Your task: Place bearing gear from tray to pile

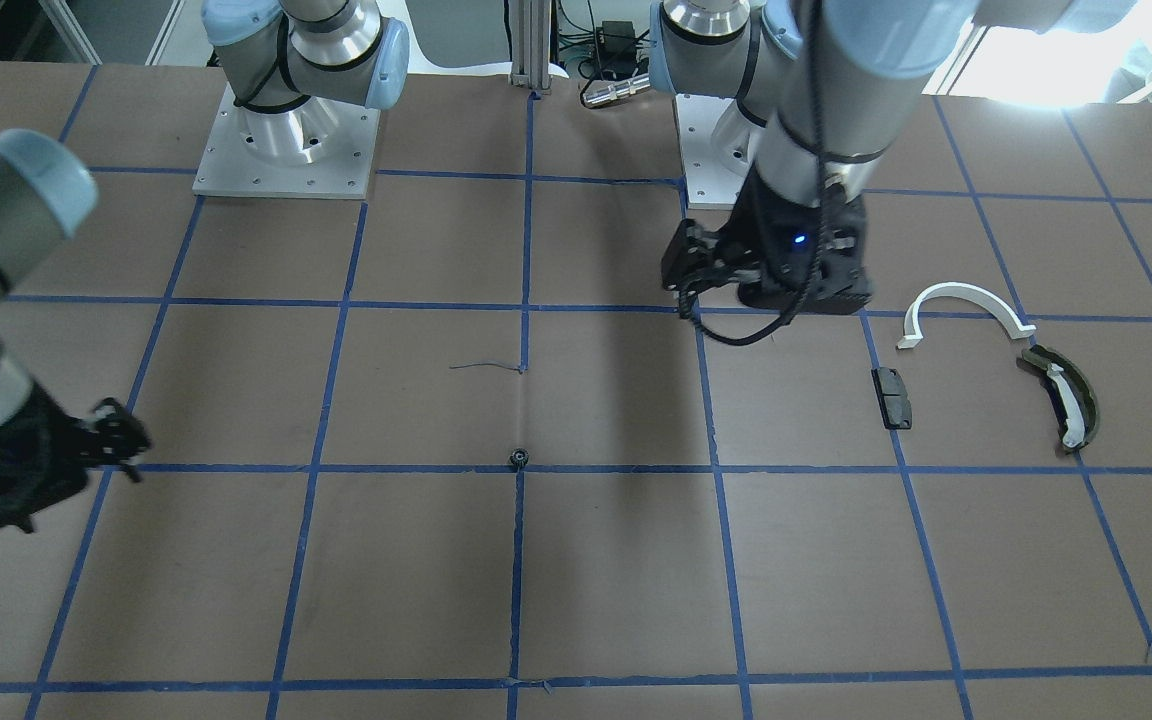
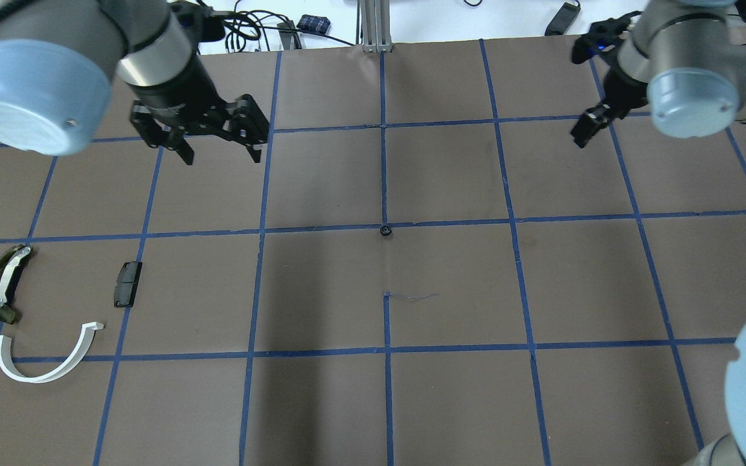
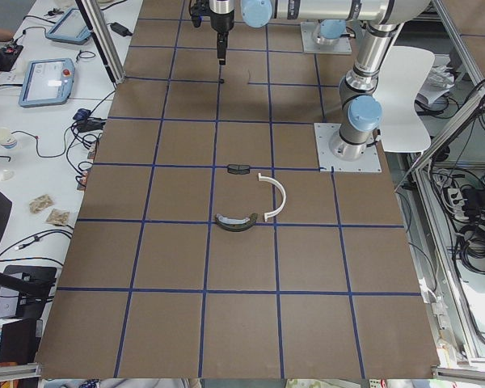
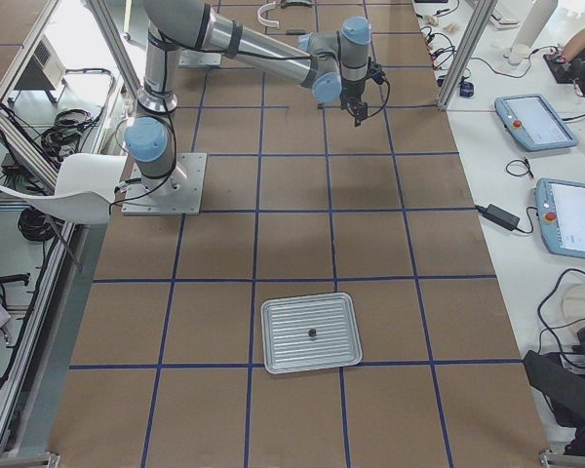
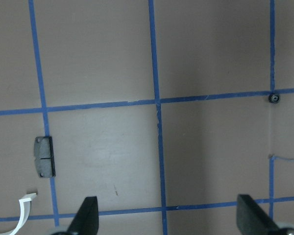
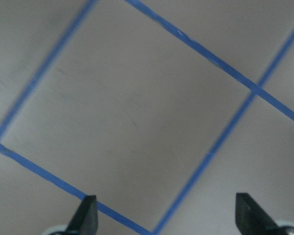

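The left end effector [image 2: 222, 154] hangs over the counter [image 2: 451, 401] with its jaws spread wide and empty, not far from the pile [image 3: 236, 221], which is made up of a white half-ring [image 1: 966, 291], an olive curved piece [image 1: 1066, 395] and a black block [image 1: 893, 397]. The right end effector [image 6: 166, 218] is likewise agape, holding nothing. The bearing gear [image 4: 312, 333] lies mid-tray [image 4: 273, 343], well apart from the pile.

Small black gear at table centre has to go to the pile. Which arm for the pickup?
Left. The left gripper is open, its wrist view shows the small black gear, and the pile of parts lies on its side.
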Controlling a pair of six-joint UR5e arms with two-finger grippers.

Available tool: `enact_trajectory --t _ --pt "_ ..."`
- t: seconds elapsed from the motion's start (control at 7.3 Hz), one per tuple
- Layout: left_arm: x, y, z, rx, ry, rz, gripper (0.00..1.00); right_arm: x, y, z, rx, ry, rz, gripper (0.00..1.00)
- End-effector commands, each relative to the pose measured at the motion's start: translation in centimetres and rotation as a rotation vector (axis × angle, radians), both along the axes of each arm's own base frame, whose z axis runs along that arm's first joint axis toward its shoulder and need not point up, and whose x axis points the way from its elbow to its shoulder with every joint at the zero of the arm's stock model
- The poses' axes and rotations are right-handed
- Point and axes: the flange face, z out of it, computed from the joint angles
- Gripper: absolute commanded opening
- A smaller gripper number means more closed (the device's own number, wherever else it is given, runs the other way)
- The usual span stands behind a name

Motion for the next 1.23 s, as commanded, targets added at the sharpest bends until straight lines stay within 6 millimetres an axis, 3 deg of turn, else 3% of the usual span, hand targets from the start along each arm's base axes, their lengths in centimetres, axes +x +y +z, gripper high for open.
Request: enact_trajectory --t 0.0,0.14,0.41,0.55,0.82,1.1 --pt "-8.3 -0.2 -9.3 -0.036 0.021 -0.004 1.0 -20.4 4.8 -2.6 0.041 0.02 0.017 1.0" --pt "-10.3 0.3 -13.5 -0.056 0.025 -0.005 1.0 -29.0 8.4 -3.9 0.044 0.027 0.042 1.0" --pt "-13.6 0.3 -19.0 -0.06 0.02 -0.008 1.0 -40.6 11.1 -8.6 0.043 0.039 0.131 1.0" --pt "-14.7 -0.4 -21.1 -0.082 0.026 -0.024 1.0 -44.0 10.8 -8.6 0.04 0.06 0.145 0.98" --pt "-15.4 -1.9 -24.7 -0.112 0.015 -0.015 1.0 -45.4 10.6 -9.5 0.053 0.035 0.155 0.95" --pt "-16.5 -1.4 -27.0 -0.08 0.004 -0.02 0.96 -45.9 11.3 -11.6 0.073 0.01 0.153 0.93"
